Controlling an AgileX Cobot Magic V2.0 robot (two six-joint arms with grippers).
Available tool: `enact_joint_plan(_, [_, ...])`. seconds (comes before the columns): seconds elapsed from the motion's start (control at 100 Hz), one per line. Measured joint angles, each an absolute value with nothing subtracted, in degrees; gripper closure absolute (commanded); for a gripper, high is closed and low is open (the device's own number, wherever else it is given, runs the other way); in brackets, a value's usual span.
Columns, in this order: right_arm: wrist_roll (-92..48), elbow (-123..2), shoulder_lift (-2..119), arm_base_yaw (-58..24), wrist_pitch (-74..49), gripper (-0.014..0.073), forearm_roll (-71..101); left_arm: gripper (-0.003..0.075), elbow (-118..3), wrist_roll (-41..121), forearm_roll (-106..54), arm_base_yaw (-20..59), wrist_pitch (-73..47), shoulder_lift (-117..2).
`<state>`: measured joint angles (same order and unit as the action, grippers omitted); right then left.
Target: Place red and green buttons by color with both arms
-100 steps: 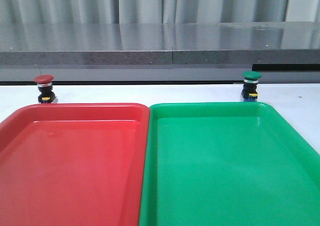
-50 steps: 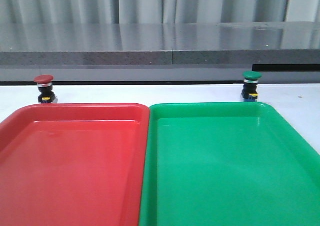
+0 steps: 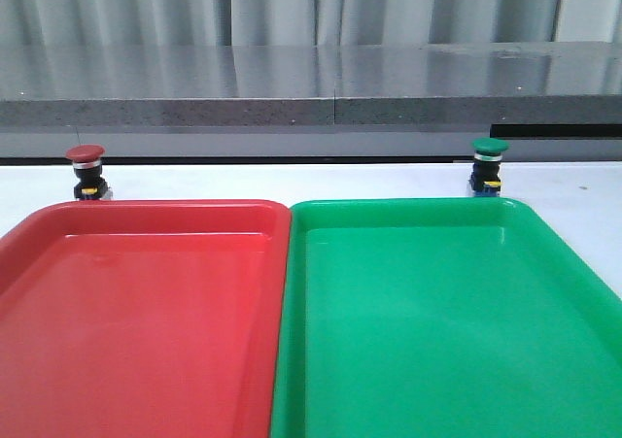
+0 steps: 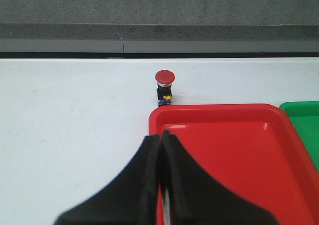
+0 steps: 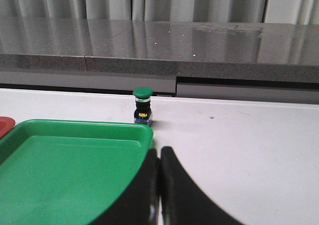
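Red button: your red button [image 3: 86, 172] stands upright on the white table [image 3: 292, 179], just beyond the far left corner of the red tray [image 3: 136, 312].
Green button: your green button [image 3: 488, 167] stands upright on the table just past the far edge of the green tray [image 3: 437, 321], toward its right end.
Trays: the two trays lie side by side, long rims touching, red on the left and green on the right; you see nothing inside either.
Left gripper: your left gripper [image 4: 160, 140] has its black fingers pressed together with nothing between them, and it sits over the near left rim area of the red tray, well short of the red button [image 4: 164, 88].
Right gripper: your right gripper [image 5: 159, 155] is likewise pressed together and holds nothing, at the right rim of the green tray [image 5: 65, 170], with the green button [image 5: 143, 105] farther off.
Obstacles: each tray's raised far rim lies between you and its button; a grey stone ledge [image 3: 311, 93] runs just behind both.
Hidden: neither gripper shows in the front view, and the near ends of both trays are cut off there.
Room: open white table lies left of the red tray and right of the green one.
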<state>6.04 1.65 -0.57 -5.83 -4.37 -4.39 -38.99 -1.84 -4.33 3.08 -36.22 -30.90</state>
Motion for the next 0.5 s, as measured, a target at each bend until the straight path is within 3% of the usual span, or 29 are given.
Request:
enact_joint_plan(0.21, [6.0, 1.6, -0.6, -5.8, -4.4, 0.066, -4.4, 0.0736, -40.4, -1.8, -4.4, 3.1, -37.3, -34.5])
enact_joint_plan(0.28, [6.0, 1.6, -0.6, -5.8, -4.4, 0.066, -4.4, 0.0701, -40.4, -1.8, -4.4, 3.1, -37.5, -34.9])
enact_joint_plan(0.35, [6.0, 1.6, -0.6, -5.8, -4.4, 0.066, -4.4, 0.0602, -40.4, -1.8, -4.4, 3.1, -37.6, -34.9])
enact_joint_plan(0.5, [6.0, 1.6, -0.6, -5.8, -4.4, 0.066, -4.4, 0.0266, -40.4, -1.8, -4.4, 3.1, -37.8, -34.9])
